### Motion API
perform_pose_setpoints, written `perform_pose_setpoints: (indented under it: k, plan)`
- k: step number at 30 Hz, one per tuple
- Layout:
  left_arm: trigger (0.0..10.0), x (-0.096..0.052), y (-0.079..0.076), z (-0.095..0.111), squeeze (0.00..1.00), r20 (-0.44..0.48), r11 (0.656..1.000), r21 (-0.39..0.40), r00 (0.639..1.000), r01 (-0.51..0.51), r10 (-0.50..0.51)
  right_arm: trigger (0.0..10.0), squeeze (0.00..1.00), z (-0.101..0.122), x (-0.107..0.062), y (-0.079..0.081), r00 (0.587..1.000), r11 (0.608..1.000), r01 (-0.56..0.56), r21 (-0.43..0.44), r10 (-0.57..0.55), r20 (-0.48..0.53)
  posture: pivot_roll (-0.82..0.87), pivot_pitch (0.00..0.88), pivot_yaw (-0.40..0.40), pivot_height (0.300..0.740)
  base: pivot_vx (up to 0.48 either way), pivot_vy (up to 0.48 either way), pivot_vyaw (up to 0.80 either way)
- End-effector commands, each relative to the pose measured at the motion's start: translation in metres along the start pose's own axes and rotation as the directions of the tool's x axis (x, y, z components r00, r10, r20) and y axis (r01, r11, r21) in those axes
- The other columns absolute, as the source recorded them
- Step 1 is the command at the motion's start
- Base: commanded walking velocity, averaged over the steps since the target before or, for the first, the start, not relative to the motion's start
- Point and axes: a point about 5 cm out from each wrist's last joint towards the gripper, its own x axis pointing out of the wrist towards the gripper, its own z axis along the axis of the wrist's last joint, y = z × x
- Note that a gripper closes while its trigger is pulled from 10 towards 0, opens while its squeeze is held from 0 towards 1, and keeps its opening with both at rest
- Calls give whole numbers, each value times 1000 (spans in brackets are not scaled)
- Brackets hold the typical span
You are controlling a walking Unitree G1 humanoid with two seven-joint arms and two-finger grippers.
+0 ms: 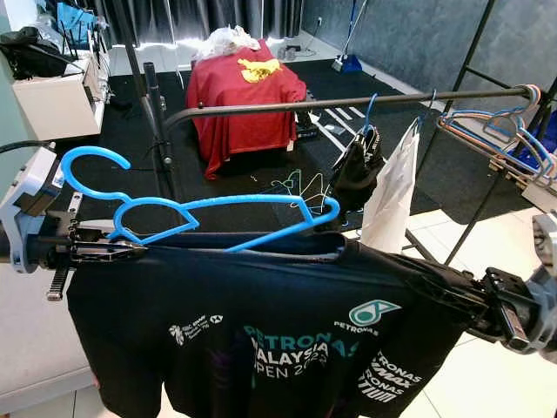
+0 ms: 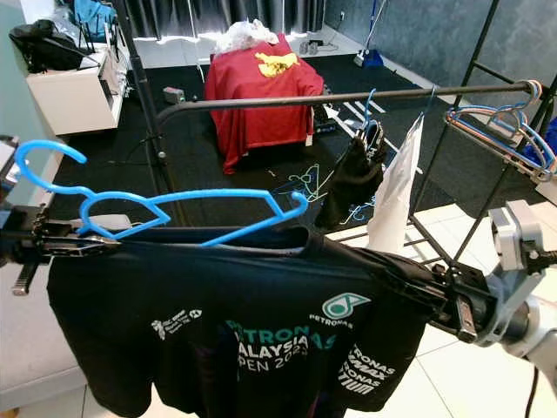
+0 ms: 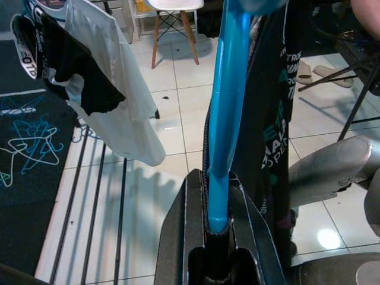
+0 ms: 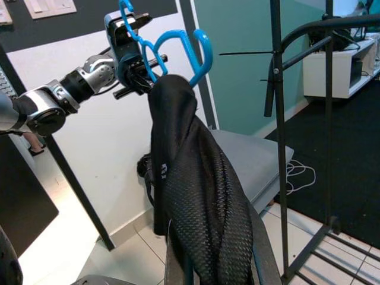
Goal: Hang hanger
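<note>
A blue plastic hanger lies tilted across the top of a black Petronas t-shirt, which hangs stretched between my two grippers. My left gripper is shut on the hanger's left end, and the blue bar is pinched between its fingers. My right gripper is shut on the shirt's right shoulder, with the black fabric bunched between its fingers. The black clothes rail runs just behind and above the shirt. The hanger's hook sits at the left, below the rail.
A black garment and a white one hang on the rail, with several hangers at its right end. Behind stands furniture draped in red cloth. A white cabinet is back left. Loose hangers lie on the floor.
</note>
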Motion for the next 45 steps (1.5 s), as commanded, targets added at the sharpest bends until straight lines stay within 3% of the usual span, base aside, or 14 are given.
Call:
perform_pose_setpoints:
  k: [1, 13, 14, 15, 16, 17, 23, 28, 33, 40, 41, 42, 43, 45]
  plan:
    - [10000, -16, 3, -12, 0, 8, 989, -65, 991, -136, 136, 0, 0, 6, -12, -4, 996, 997, 76, -15, -75, 42, 115, 0, -1, 740, 0, 0, 0]
    - [10000, 27, 13, 12, 0, 397, 970, -130, 885, -206, 241, 0, 0, -27, 9, -8, 991, 994, 109, 9, -108, -75, 123, 0, -5, 740, 0, 0, 0]
    - [10000, 70, 2, 22, 0, 454, 985, -116, 875, -128, 167, 10000, 439, -33, 24, -19, 979, 982, 190, -4, -190, -75, 117, 0, -8, 740, 0, 0, 0]
    - [10000, 70, 2, 22, 0, 454, 985, -116, 875, -128, 167, 10000, 439, -33, 24, -19, 979, 982, 190, -4, -190, -75, 117, 0, -8, 740, 0, 0, 0]
    - [10000, 82, -2, 24, 0, 423, 990, -83, 896, -112, 137, 10000, 847, -33, 27, -21, 976, 979, 206, -3, -205, -72, 117, 0, -8, 740, 0, 0, 0]
    - [10000, 85, -3, 23, 0, 348, 994, -26, 931, -110, 112, 10000, 1000, -33, 24, -19, 978, 981, 192, 9, -191, -85, 118, 0, -7, 740, 0, 0, 0]
    - [10000, 67, 4, 13, 0, -23, 984, 164, 997, -72, 77, 10000, 1000, -35, -6, -10, 965, 983, 183, 25, -175, -198, 120, 0, -3, 740, 0, 0, 0]
    - [10000, 47, 11, 25, 0, -268, 962, 273, 961, 9, 67, 10000, 1000, -9, -40, -13, 945, 955, 294, -39, -297, -138, 124, 0, -1, 740, 0, 0, 0]
    - [10000, 53, 7, 33, 0, -398, 937, 326, 917, 125, 15, 10000, 1000, 36, -54, 0, 962, 961, 261, -90, -251, 109, 125, 0, 7, 740, 0, 0, 0]
    - [10000, 61, 2, 35, 0, -423, 918, 340, 905, 204, -44, 10000, 1000, 51, -54, 2, 957, 961, 246, -129, -220, 189, 122, 0, 8, 740, 0, 0, 0]
    - [10000, 73, -4, 41, 0, -422, 892, 354, 899, 280, -115, 10000, 345, 54, -32, 8, 977, 979, 146, -143, -120, 175, 122, 0, 8, 740, 0, 0, 0]
    - [10000, 73, -4, 41, 0, -422, 892, 354, 899, 280, -115, 10000, 345, 54, -32, 8, 977, 979, 146, -143, -120, 175, 122, 0, 8, 740, 0, 0, 0]
    - [10000, 86, -8, 48, 0, -423, 852, 380, 887, 359, -185, 10000, 0, 51, -6, 13, 993, 990, 13, -139, 3, 114, 126, 0, 9, 740, 0, 0, 0]
    - [10000, 96, -11, 55, 0, -424, 818, 403, 876, 410, -231, 10000, 0, 46, 13, 18, 993, 988, -94, -126, 102, 57, 128, 0, 8, 740, 0, 0, 0]
